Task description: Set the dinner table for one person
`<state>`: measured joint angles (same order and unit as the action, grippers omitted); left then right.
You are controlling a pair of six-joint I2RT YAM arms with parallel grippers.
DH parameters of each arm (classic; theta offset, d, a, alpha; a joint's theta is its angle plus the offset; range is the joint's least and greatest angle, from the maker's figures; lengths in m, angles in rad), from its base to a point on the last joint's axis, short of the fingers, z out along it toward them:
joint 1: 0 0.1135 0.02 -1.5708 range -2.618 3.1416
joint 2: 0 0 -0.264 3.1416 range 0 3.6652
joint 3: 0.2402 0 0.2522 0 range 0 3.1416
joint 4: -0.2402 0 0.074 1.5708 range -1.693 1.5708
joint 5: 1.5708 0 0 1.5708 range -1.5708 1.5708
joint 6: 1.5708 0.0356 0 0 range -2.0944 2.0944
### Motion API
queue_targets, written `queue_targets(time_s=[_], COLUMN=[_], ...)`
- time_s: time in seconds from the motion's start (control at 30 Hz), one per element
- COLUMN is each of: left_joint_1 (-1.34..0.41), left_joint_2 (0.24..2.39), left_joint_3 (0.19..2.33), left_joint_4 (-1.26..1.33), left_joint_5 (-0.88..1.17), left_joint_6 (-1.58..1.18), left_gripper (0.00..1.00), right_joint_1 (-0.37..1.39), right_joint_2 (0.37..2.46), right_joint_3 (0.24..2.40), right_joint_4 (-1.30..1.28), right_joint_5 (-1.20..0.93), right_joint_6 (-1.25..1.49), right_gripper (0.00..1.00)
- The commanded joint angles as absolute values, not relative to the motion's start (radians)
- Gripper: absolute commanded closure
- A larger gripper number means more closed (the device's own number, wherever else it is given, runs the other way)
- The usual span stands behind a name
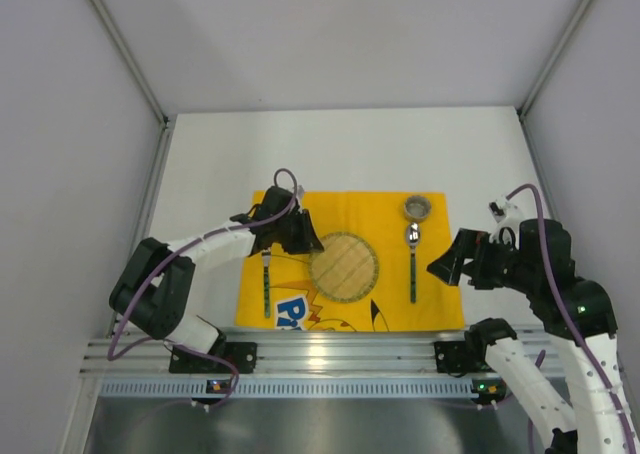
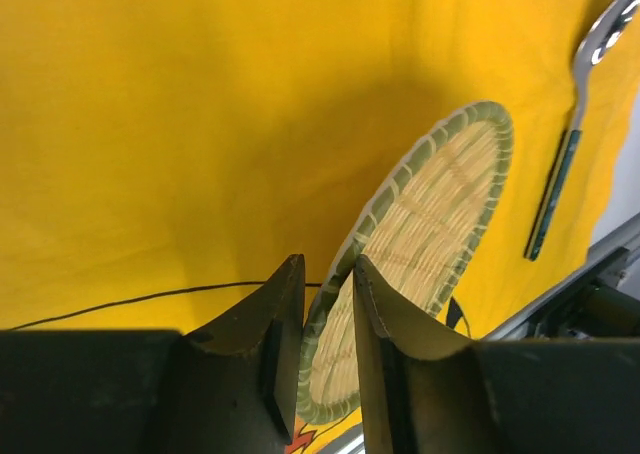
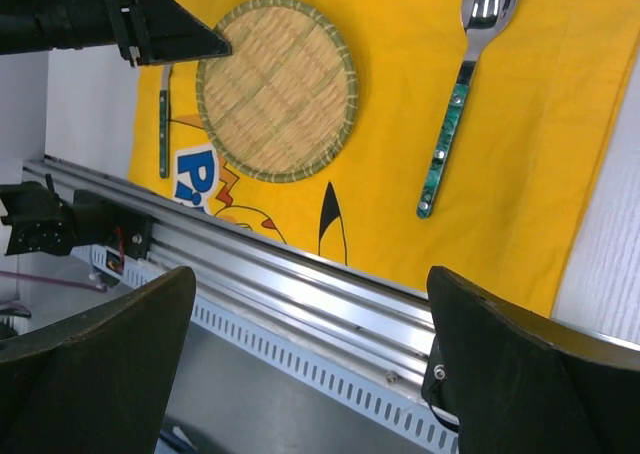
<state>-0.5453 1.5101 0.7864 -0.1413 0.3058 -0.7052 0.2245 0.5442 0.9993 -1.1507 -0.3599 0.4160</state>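
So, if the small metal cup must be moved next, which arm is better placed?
Right, I think. The right arm stands beside the mat's right edge, jaws wide open, on the cup's side. The left arm hangs over the left-side utensil, beyond the woven plate.

I can read just one thing. The yellow mat (image 1: pixel 390 234) on the table (image 1: pixel 350 144) has a big blue letter P (image 3: pixel 193 164) with a white edge, near the side closest to me. I think more letters follow it, but the metal rail cuts off that part, so I cannot read them.
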Motion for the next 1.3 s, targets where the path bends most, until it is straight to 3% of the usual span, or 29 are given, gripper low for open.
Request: queue_targets(time_s=[0.0,0.2,0.23,0.37,0.57,0.83,0.93,0.97,1.07,1.27], left_joint_1=[-0.549,-0.549,-0.549,-0.543,-0.456,-0.308,-0.282,-0.278,-0.256,-0.206], left_joint_2=[1.479,1.417,1.405,1.410,1.568,1.753,1.808,1.819,1.850,1.881], left_joint_3=[0.831,1.011,1.069,1.172,1.262,1.387,1.433,1.443,1.465,1.451], left_joint_4=[-0.236,-0.414,-0.432,-0.486,-0.512,-0.517,-0.523,-0.528,-0.538,-0.526], left_joint_5=[0.241,0.155,0.135,0.008,-0.017,0.080,0.107,0.110,0.115,0.138], left_joint_6=[-0.635,-0.552,-0.539,-0.436,-0.351,-0.356,-0.336,-0.322,-0.298,-0.272], left_gripper=[0.70,0.65,0.58,0.47,0.49,0.55,0.55,0.56,0.57,0.60], right_joint_1=[0.225,0.224,0.225,0.224,0.224,0.192,0.146,0.135,0.100,0.069], right_joint_2=[0.554,0.577,0.581,0.604,0.701,1.175,1.314,1.353,1.491,1.687], right_joint_3=[1.006,1.005,1.012,1.026,1.025,1.123,1.182,1.198,1.245,1.255], right_joint_4=[-1.160,-1.128,-1.124,-1.108,-1.075,-1.006,-0.944,-0.936,-0.916,-0.853], right_joint_5=[-0.339,-0.334,-0.333,-0.312,-0.246,-0.150,-0.144,-0.140,-0.101,-0.066], right_joint_6=[0.382,0.382,0.382,0.371,0.371,0.420,0.420,0.413,0.388,0.376], right_gripper=[0.00,0.00,0.00,0.00,0.00,0.02,0.35,0.67,1.00,1.00])
